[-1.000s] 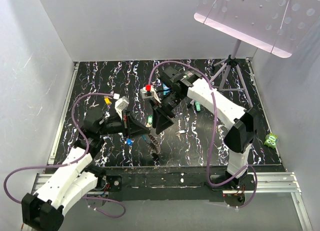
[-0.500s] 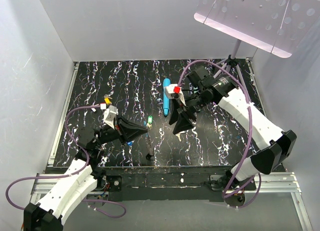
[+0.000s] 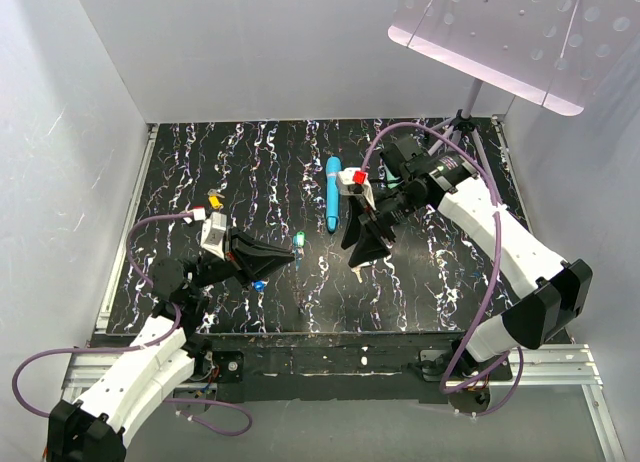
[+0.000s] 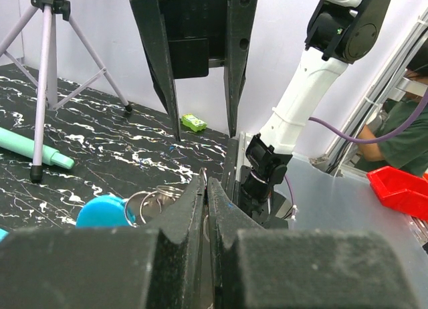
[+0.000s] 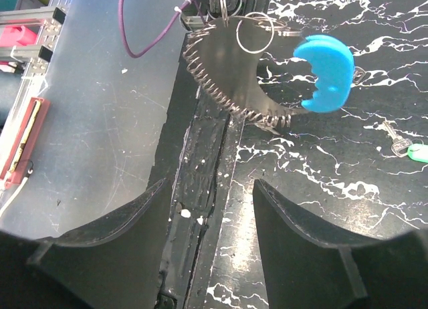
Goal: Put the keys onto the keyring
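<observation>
Black marbled worktop between white walls, odds and ends scattered about.
A blue wand lies toward the back, and a teal wand lies by the feet of the tripod. The tripod stands in the back right corner under a tilted perforated panel. A small green block sits near the worktop's edge, with a red bin off beyond it.

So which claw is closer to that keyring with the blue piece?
Left. The left gripper is shut on the keyring, pinching its metal rings. The right gripper is open, pointing at it from across a gap, not touching it.
</observation>
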### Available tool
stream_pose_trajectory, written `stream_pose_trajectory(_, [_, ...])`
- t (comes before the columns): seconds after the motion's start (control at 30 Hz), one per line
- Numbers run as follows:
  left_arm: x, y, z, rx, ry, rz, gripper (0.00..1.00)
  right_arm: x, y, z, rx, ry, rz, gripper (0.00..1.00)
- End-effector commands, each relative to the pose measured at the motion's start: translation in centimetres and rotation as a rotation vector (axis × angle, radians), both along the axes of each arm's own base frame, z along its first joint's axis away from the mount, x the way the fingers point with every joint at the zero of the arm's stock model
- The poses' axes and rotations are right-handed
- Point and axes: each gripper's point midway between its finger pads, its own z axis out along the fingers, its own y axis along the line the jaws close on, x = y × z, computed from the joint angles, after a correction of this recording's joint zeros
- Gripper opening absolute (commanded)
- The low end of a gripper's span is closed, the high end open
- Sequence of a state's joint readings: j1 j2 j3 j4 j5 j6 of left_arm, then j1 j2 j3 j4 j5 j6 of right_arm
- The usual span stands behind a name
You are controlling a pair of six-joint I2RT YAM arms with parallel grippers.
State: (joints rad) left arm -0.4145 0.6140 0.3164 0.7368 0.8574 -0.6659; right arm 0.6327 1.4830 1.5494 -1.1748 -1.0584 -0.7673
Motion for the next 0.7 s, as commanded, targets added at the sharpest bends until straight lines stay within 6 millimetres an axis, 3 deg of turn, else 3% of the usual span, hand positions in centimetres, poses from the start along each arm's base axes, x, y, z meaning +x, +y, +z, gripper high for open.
stream_pose_trajectory(0.0, [-0.5, 0.0, 1.3, -0.021, -0.084, -0.012, 0.00, -0.4, -0.2, 1.5, 0.073, -0.024, 0.011, 0.61])
stream_pose_trajectory(0.67, [-2.3, -0.5, 2.6, -0.036, -0.268, -0.137, 0.00, -2.3, -0.4, 1.6, 0.183, -0.002, 0.126, 0.61])
